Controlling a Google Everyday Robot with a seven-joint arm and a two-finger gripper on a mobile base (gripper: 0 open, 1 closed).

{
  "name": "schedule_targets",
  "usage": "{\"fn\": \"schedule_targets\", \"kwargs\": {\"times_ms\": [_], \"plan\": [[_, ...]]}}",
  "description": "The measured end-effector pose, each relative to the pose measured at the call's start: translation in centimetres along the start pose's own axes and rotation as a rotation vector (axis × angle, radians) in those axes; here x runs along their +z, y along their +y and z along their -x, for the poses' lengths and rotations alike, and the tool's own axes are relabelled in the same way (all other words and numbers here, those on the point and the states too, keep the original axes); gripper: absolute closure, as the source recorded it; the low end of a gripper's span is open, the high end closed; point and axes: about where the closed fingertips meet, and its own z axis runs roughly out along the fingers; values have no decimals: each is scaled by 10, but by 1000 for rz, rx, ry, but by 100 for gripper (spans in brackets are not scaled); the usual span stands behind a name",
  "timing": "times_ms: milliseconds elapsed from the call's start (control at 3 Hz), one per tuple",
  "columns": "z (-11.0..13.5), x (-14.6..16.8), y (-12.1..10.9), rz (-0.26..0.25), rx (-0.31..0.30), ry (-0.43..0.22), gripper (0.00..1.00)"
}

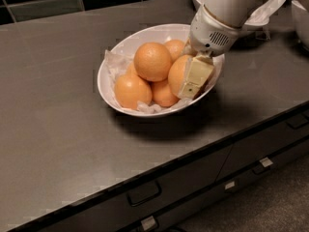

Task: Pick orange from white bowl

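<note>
The white bowl (116, 57) stands on the dark counter, lined with crumpled white paper and holding several oranges. The large, slightly oval orange (176, 74) lies at the bowl's right side. A rounder large orange (152, 61) sits on top in the middle. My gripper (187, 81) reaches down from the upper right into the bowl's right side. Its cream-coloured tip lies against the oval orange's right face and hides part of it. Smaller oranges lie below and behind.
The dark counter (58, 129) runs to a front edge with drawers (145, 193) below. Another white bowl (260, 14) stands behind my arm at the upper right, and a further white rim (301, 21) shows at the right edge. A dark tiled wall runs along the back.
</note>
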Motion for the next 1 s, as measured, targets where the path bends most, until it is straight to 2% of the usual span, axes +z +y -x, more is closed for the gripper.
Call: {"fn": "schedule_targets", "kwargs": {"times_ms": [1000], "plan": [[31, -67, 26, -210, -67, 29, 100]]}}
